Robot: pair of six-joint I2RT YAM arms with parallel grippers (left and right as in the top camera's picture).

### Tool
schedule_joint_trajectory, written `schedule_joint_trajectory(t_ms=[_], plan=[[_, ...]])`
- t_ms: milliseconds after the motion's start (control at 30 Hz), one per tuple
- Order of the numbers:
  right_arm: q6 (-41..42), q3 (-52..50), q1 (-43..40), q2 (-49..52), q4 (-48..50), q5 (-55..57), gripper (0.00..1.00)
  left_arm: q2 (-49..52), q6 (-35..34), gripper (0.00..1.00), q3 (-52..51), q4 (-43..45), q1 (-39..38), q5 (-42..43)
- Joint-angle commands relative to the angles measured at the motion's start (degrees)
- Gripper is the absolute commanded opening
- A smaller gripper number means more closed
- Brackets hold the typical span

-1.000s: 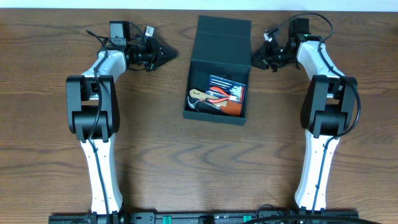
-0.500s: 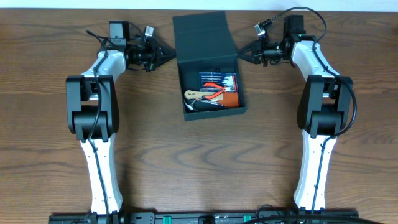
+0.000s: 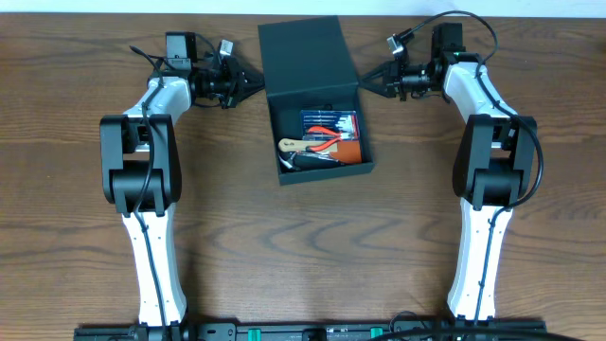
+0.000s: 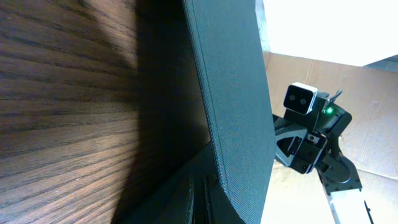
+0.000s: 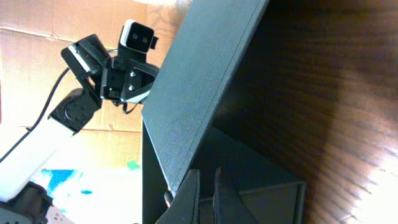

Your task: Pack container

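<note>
Nearest the robot, the left arm (image 3: 142, 180) and the right arm (image 3: 497, 170) are being shown well apart on the wooden table (image 3: 284, 246). Both are being stretched away toward the far side.

Between them, past the middle of the table, the container (image 3: 322, 174) is being seen standing open and slightly turned. Inside it, a tool with a pale wooden handle (image 3: 295, 145) and red-handled pliers (image 3: 329, 138) are being shown lying toward the front. An orange item (image 3: 352, 152) is at the right, and a blue-and-red case (image 3: 331, 120) is behind them.

Farther back, the lid (image 3: 305, 55) is being seen raised from the rear wall, its dark face turned toward the overhead camera. The left gripper (image 3: 256, 83) is being pointed at the lid's left edge and the right gripper (image 3: 365, 83) at its right edge. Whether either is touching the lid cannot be told from above. Both pairs of fingers are being held together, with nothing clamped between them.

In the right wrist view, the closed fingers (image 5: 191, 199) are being shown just beside the lid's edge, and the left wrist camera (image 5: 138, 37) is being seen beyond the lid. In the left wrist view, the lid is being seen edge-on, with the right wrist camera (image 4: 300, 99) beyond it.
</note>
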Motion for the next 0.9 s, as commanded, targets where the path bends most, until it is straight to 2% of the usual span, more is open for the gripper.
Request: schedule_joint_trajectory(t_ms=[0, 367, 533, 667, 867], plan=[[-1.14, 0.37, 1.2, 0.37, -1.42, -3.13, 0.01, -0.72, 0.81, 0.06, 0.72, -0.09, -0.07, 0.2], [-5.81, 0.35, 1.27, 0.37, -7.28, -3.1, 0.01, -0.72, 0.76, 0.05, 0.72, -0.11, -0.09, 1.14], [-6.95, 0.35, 0.98, 0.37, -10.97, -0.44, 0.01, -0.74, 0.76, 0.05, 0.72, -0.61, -0.22, 4.81], [-9.75, 0.35, 0.9, 0.37, -15.1, 2.03, 0.01, -0.76, 1.66, 0.05, 0.72, -5.62, -0.63, 4.98], [-11.76, 0.35, 0.9, 0.37, -18.95, 4.96, 0.01, -0.85, 6.97, 0.05, 0.72, -13.77, -1.27, 4.96]])
